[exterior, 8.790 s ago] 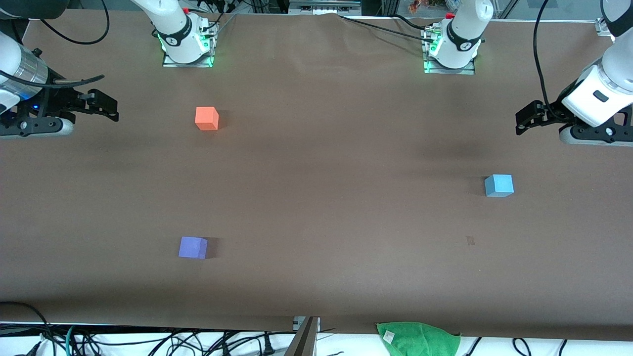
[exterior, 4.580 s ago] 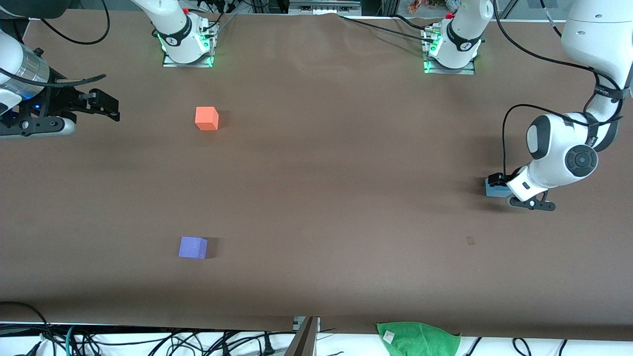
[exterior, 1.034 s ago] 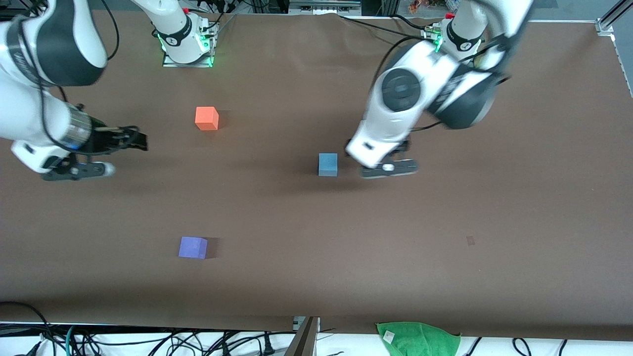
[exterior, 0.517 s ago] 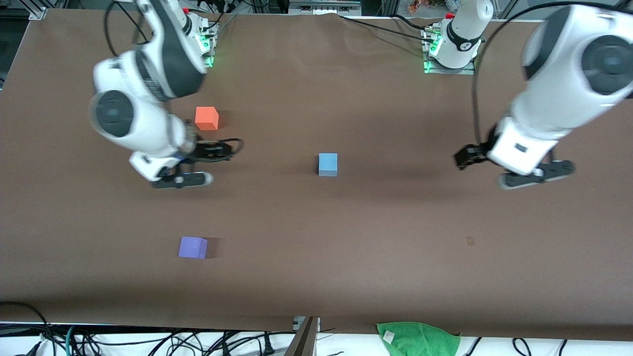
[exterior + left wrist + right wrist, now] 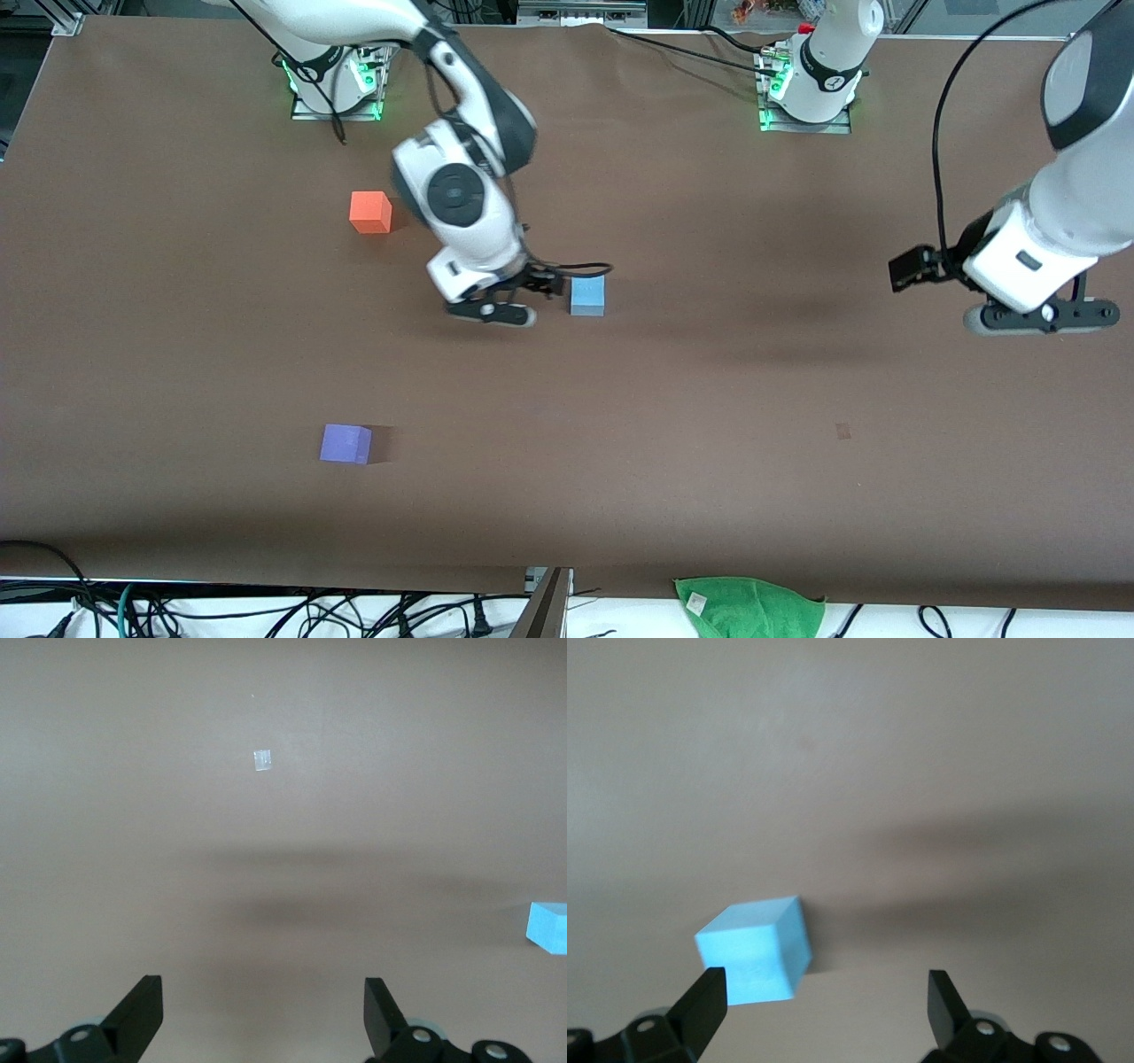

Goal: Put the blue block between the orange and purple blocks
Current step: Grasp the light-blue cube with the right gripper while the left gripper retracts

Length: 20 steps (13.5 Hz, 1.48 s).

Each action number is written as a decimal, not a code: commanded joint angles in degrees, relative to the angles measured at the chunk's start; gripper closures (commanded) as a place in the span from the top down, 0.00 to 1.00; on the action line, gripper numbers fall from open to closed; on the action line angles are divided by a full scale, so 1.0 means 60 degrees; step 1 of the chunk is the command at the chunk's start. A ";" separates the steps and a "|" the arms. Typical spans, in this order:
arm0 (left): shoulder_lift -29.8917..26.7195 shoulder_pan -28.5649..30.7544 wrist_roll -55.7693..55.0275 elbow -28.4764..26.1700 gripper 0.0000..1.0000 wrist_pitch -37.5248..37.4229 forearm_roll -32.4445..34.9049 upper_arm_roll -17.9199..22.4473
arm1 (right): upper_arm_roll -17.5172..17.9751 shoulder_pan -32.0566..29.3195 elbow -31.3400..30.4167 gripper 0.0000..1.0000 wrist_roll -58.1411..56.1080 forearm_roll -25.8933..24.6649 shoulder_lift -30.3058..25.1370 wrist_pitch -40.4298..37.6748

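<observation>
The blue block (image 5: pixel 587 295) sits on the brown table near its middle. The orange block (image 5: pixel 370 212) lies toward the right arm's end, farther from the front camera. The purple block (image 5: pixel 345 443) lies at the same end, nearer to the camera. My right gripper (image 5: pixel 547 286) is open and well above the table, not yet down at the blue block. In the right wrist view the blue block (image 5: pixel 755 950) lies just ahead of one fingertip (image 5: pixel 706 997), and the right gripper (image 5: pixel 824 1005) is empty. My left gripper (image 5: pixel 911 268) is open and empty over the left arm's end; in its wrist view (image 5: pixel 261 1010) the blue block (image 5: pixel 549 927) shows at the edge.
A green cloth (image 5: pixel 749 605) lies at the table's edge nearest the front camera. A small pale mark (image 5: pixel 842 431) is on the tabletop, and it also shows in the left wrist view (image 5: pixel 262 759). Cables hang along the near edge.
My right arm has swung from beside the orange block over to the blue block. My left arm has drawn back toward its end of the table. The blue block has moved to near the table's middle.
</observation>
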 commanded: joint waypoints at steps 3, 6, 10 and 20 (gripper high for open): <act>-0.1485 -0.1478 0.0517 -0.1292 1.00 -0.0183 -0.1048 0.2466 | -0.0184 0.0948 0.0625 1.00 0.1365 -0.0573 0.0980 0.0916; -0.1795 -0.1392 0.0575 -0.1806 1.00 0.0167 -0.1047 0.2467 | -0.0184 0.1285 0.0625 1.00 0.1763 -0.1116 0.1318 0.1415; -0.2543 -0.1260 0.0575 -0.2761 1.00 0.1092 -0.1135 0.2409 | -0.0184 0.1519 0.0611 1.00 0.1822 -0.1424 0.1567 0.2030; -0.2469 -0.1290 0.0765 -0.2482 1.00 0.0374 -0.1033 0.2189 | -0.0359 0.1652 0.0406 0.73 0.1822 -0.1907 0.1963 0.2237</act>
